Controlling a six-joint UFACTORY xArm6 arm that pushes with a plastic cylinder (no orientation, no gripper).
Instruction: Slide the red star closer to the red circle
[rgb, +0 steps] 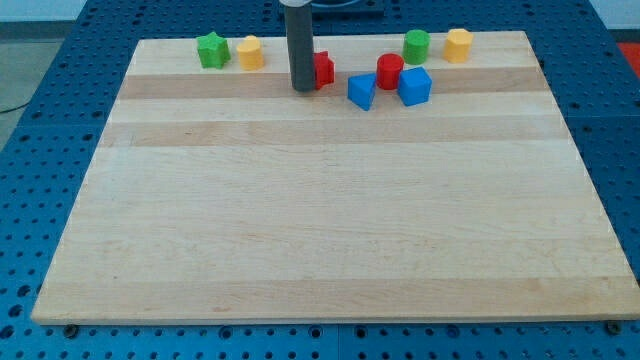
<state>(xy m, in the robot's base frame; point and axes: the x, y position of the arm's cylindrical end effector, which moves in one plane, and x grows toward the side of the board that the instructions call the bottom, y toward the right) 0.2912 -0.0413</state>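
The red star (324, 69) sits near the view's top, partly hidden behind my rod. My tip (302, 88) rests on the board right at the star's left side, touching or almost touching it. The red circle (389, 71) stands to the star's right, about a block's width away. A blue block (362, 91) lies between them, slightly lower, and a second blue block (414, 86) sits against the circle's lower right.
A green star (212, 50) and a yellow block (250, 52) sit at the top left. A green circle (416, 45) and a yellow block (458, 45) sit at the top right. The wooden board's (320, 220) top edge is close behind the blocks.
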